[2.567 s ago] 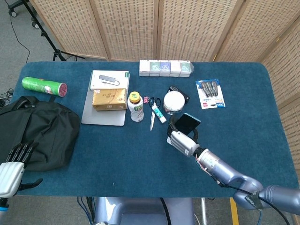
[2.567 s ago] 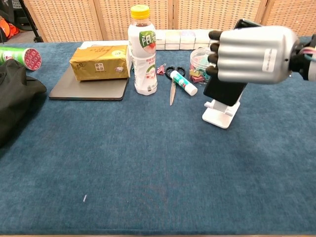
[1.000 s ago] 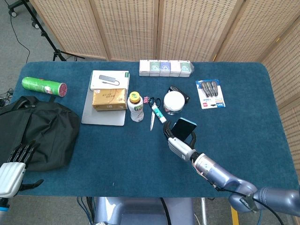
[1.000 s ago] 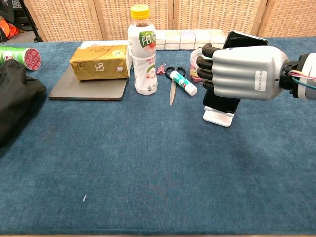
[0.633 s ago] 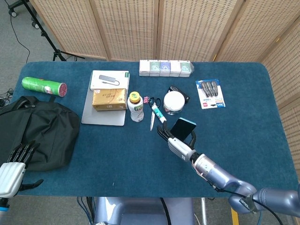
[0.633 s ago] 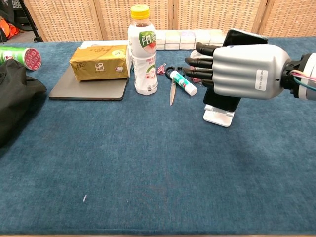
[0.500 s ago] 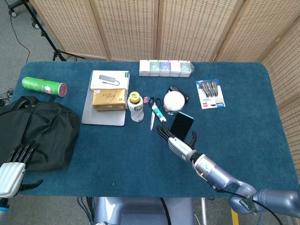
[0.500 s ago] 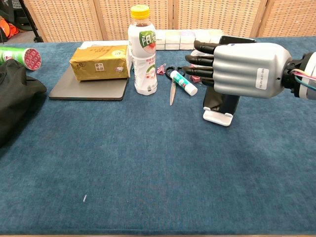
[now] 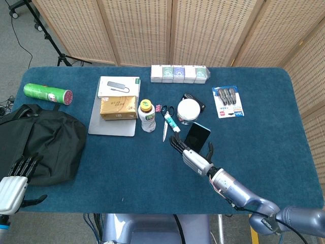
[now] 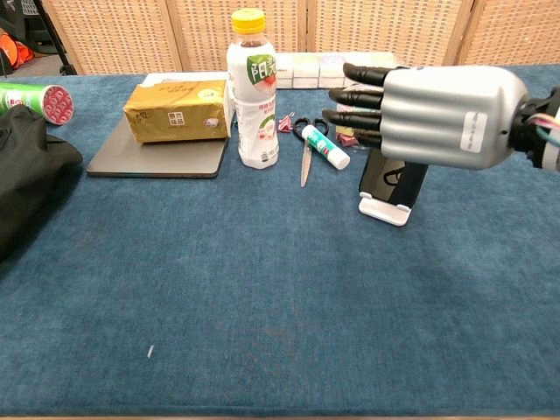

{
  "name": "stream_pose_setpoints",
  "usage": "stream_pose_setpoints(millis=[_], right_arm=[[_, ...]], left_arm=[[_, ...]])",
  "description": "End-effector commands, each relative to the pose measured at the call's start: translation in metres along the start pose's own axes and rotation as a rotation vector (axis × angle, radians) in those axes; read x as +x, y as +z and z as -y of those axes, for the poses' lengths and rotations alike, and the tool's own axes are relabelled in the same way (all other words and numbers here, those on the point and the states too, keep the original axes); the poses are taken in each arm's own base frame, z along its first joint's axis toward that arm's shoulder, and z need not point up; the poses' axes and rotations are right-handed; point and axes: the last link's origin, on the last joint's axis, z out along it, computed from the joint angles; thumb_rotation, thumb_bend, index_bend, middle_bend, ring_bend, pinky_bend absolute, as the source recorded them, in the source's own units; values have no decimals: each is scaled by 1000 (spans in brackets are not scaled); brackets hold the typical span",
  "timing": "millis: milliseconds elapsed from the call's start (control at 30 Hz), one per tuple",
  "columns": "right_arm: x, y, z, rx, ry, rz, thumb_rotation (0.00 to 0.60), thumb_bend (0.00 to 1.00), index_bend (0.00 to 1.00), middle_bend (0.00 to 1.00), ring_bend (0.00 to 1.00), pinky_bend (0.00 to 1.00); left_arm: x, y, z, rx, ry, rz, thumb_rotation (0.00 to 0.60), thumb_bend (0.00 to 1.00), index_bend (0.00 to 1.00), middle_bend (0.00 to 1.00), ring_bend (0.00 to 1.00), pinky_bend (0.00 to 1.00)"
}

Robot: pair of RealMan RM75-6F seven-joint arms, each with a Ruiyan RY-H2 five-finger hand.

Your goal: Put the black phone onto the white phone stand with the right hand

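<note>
The phone (image 10: 398, 180) leaned on the stand (image 10: 384, 208), right of centre in the chest view. The right hand (image 10: 429, 114) hung open just before it, holding nothing; a careless withdrawal could knock the phone off.

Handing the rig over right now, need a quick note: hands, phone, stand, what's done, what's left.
Right robot hand: open, fingers straight and apart, holding nothing, just in front of the phone.
Left robot hand: idle at the table's near left edge by the black bag, fingers apart, holding nothing.
Black phone: leaning on the white phone stand, lower edge in the stand's lip, next to the clear tub of clips.
Done: phone appears placed and released.
Left: pull the right robot hand clear without bumping the phone; check that it sits steady.
</note>
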Motion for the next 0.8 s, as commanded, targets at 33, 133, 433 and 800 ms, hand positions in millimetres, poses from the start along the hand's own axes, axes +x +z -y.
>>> stream_pose_setpoints(millis=[33, 133, 433, 800], right_arm=[[2, -9, -17, -54, 53, -11, 600, 56, 169, 0, 0, 77], [1, -17, -35, -98, 115, -47, 600, 5, 169, 0, 0, 77], [-56, -41, -88, -217, 404, -220, 600, 0, 76, 0, 0, 77], [-138, -106, -77, -515, 983, -30, 600, 0, 8, 0, 0, 26]], left_arm=[[0, 0, 0, 0, -1, -1, 600, 0, 0, 0, 0, 0], [1, -1, 0, -2, -4, -2, 600, 0, 0, 0, 0, 0], [2, -4, -1, -15, -8, -6, 600, 0, 0, 0, 0, 0], [4, -5, 0, -19, 3, -23, 600, 0, 0, 0, 0, 0]])
